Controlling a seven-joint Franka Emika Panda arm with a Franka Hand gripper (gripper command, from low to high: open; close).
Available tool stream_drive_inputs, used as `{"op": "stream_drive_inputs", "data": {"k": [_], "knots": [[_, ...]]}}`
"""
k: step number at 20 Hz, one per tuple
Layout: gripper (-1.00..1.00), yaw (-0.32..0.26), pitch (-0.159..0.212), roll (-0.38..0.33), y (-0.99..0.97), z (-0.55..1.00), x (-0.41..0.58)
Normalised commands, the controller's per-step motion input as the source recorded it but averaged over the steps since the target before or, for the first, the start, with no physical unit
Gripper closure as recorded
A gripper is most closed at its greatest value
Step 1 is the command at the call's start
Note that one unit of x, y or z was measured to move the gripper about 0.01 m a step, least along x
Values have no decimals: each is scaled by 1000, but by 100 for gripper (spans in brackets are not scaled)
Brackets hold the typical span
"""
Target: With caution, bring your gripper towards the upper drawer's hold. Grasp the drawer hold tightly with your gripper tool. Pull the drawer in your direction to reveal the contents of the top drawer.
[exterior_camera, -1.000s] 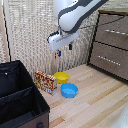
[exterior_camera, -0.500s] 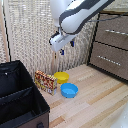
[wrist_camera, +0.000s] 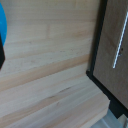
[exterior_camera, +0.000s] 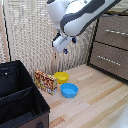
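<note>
Bulky white robot arm (exterior_camera: 82, 15): upper centre of the exterior view. Small gripper (exterior_camera: 65, 50) with short dark blue fingers: hangs mid-air, clear of everything; fingers wide open.

Brown wooden drawer cabinet (exterior_camera: 111, 47): right edge of frame, well apart from the gripper. Thin silver bar handle of the upper drawer (exterior_camera: 115, 32): upper right, drawer closed. Wrist view shows a silver handle (wrist_camera: 118, 46) on a dark front.

Pale wooden floor (exterior_camera: 95, 100): yellow bowl (exterior_camera: 61, 77), blue bowl (exterior_camera: 69, 90), both below the gripper.

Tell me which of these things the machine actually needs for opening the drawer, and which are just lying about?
Part of the job:
- the hand, in the air, away from the cabinet
- the top drawer and its handle, shut

Just lying about:
- yellow bowl
- blue bowl
- patterned box
- black case
</note>
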Motion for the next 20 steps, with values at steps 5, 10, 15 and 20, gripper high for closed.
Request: {"op": "stream_drive_inputs", "data": {"k": [5, 10, 15, 20], "knots": [[-100, 96, 0, -352, 0, 135, 211], [-100, 93, 2, -373, 0, 48, 181], [-100, 75, 8, -366, -4, 87, 172], [-100, -3, 16, -285, -286, 295, -80]]}}
